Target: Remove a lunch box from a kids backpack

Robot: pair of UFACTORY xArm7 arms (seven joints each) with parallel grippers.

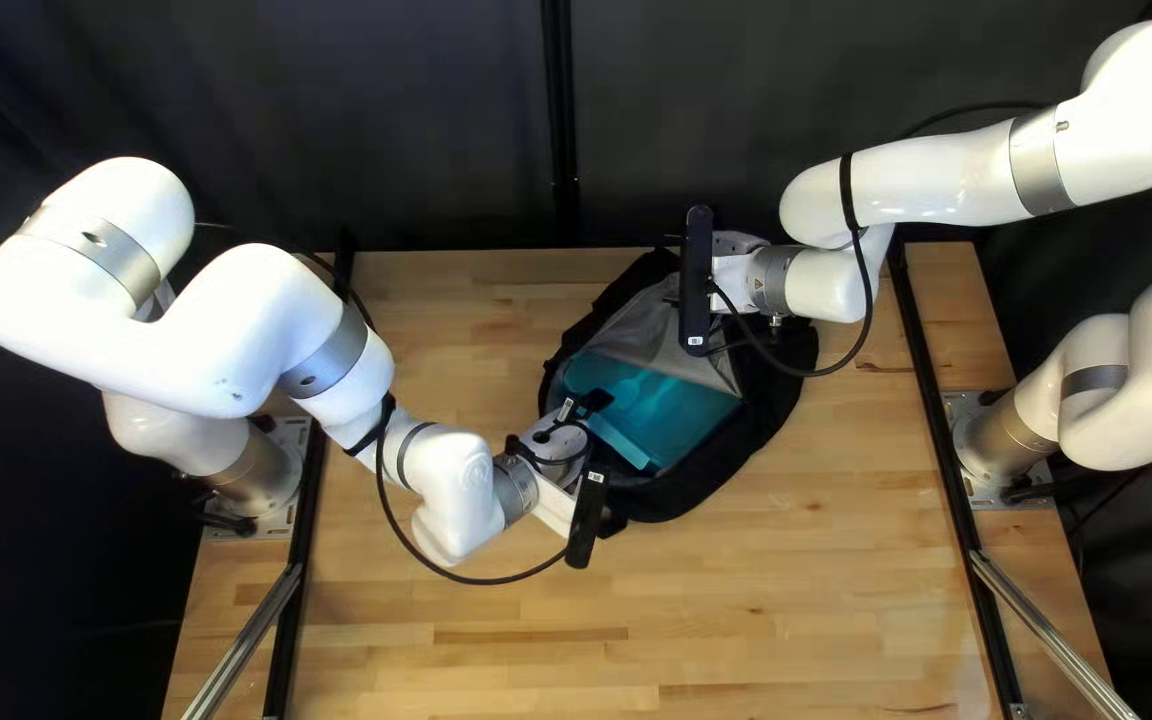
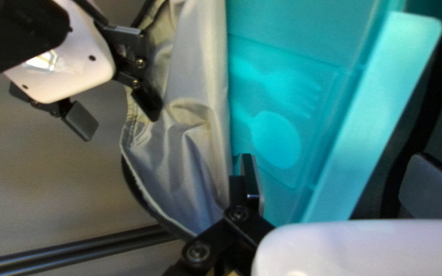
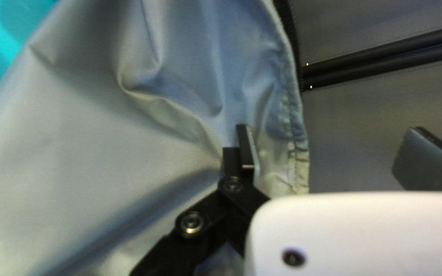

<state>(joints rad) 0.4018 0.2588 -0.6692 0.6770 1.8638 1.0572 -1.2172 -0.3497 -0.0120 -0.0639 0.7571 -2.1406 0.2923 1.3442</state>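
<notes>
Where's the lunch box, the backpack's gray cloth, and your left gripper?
Lunch box [image 2: 277,140]: left wrist view, on the spoon shape on its teal surface.
Gray cloth [image 3: 93,138]: right wrist view, on its loose, wrinkled middle.
Left gripper [image 2: 333,166]: left wrist view, midway between its open fingertips.

This looks like a robotics lab or test cell. A white robot arm [image 1: 83,320] is mounted on a metal plate [image 1: 290,434] at the left edge of the wooden worktop [image 1: 790,600], and a second arm [image 1: 923,187] is mounted at its right edge. Black rails [image 1: 930,400] run along the worktop's sides, silvery bars [image 1: 243,640] slant by its near corners, and a dark curtain [image 1: 336,120] with a black post [image 1: 560,107] stands behind it.
</notes>
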